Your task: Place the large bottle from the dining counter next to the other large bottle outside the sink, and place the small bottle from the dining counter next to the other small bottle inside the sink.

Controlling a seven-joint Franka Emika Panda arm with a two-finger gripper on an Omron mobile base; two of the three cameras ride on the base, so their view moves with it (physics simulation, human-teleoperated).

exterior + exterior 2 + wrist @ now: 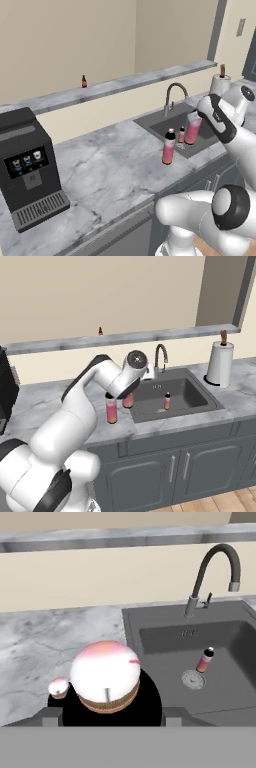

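Left base view: gripper point(199, 119) half-closed around the large bottle point(192, 132) at the sink point(145, 122) rim, near the other large bottle point(169, 146); right base view: small brown bottle point(100, 331) stands on the dining counter point(175, 333); hand view: the held bottle looks rigid, smooth and likely slippery, so best gripped mid-body.

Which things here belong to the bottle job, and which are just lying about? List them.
Job: large bottle under the hand; other large bottle; small pale bottle in the sink; small brown bottle on the dining counter.
Lying about: coffee machine; paper towel roll.
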